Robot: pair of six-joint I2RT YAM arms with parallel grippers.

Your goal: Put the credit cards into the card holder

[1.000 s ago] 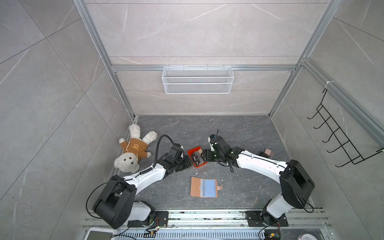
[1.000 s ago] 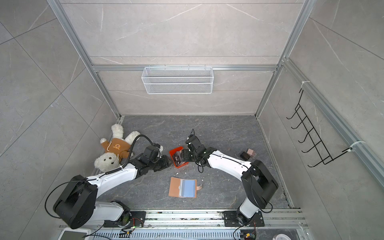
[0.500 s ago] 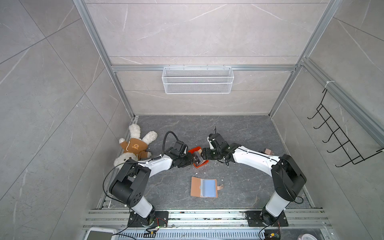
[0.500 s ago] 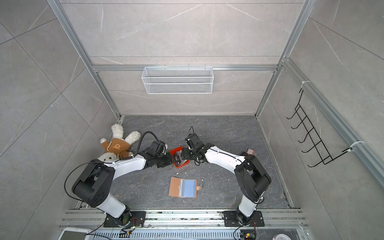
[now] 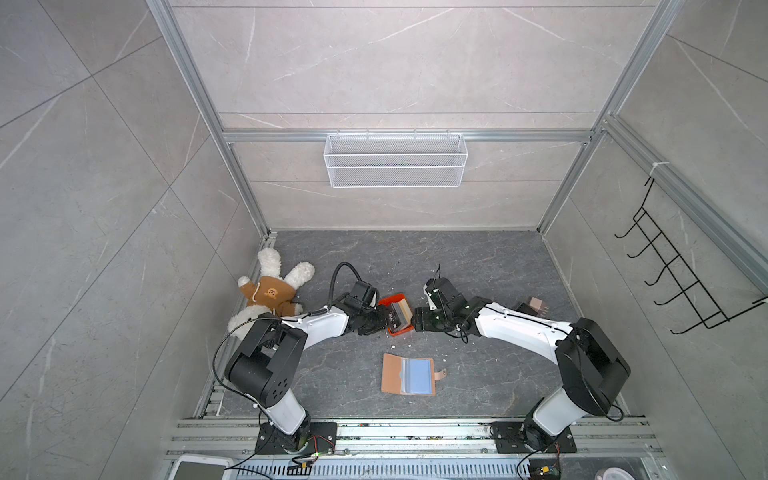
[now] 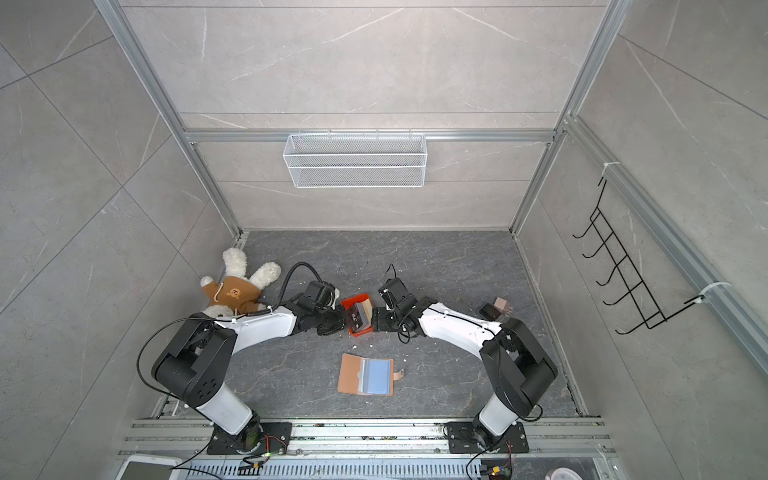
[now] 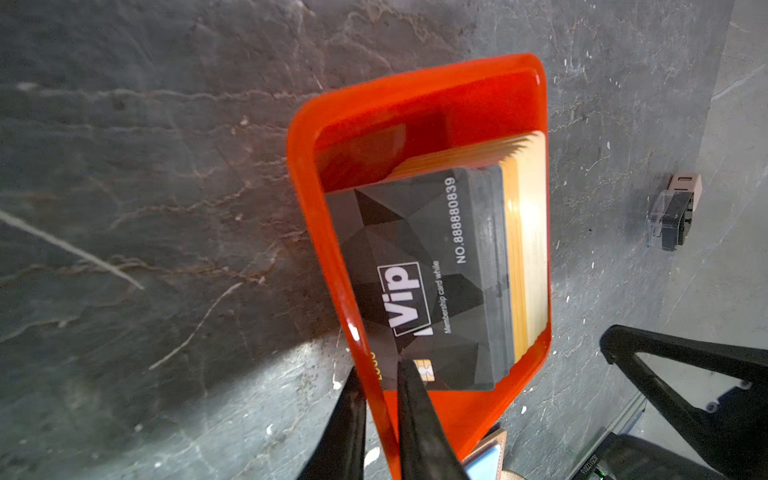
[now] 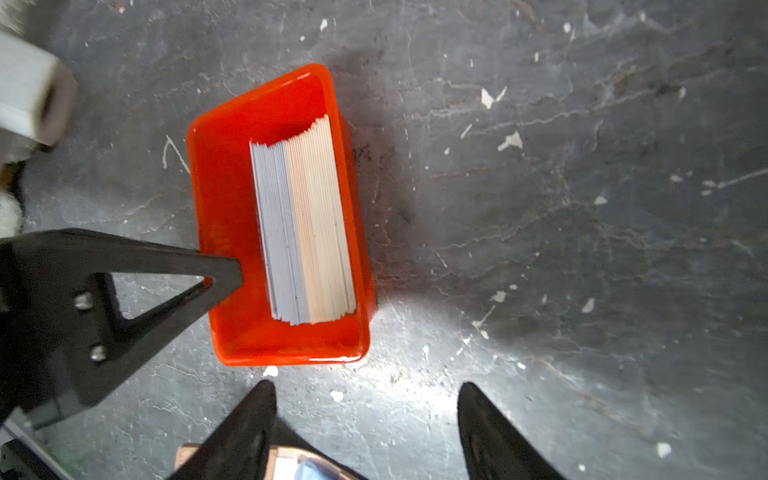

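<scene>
My left fingers (image 7: 409, 390) clamped the orange tray (image 7: 303, 166) wall beside the credit cards (image 7: 415, 270); right fingers (image 8: 253, 424) spread over bare desk (image 8: 582, 249), card holder (image 5: 390, 374) at tray's six o'clock.

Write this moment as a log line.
left gripper: pinching orange tray wall | right gripper: open, empty | credit cards: in tray | card holder: open

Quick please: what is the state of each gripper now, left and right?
Left gripper: closed on the wall of the orange tray, one finger inside, one outside.
Right gripper: open, holding nothing.
</scene>
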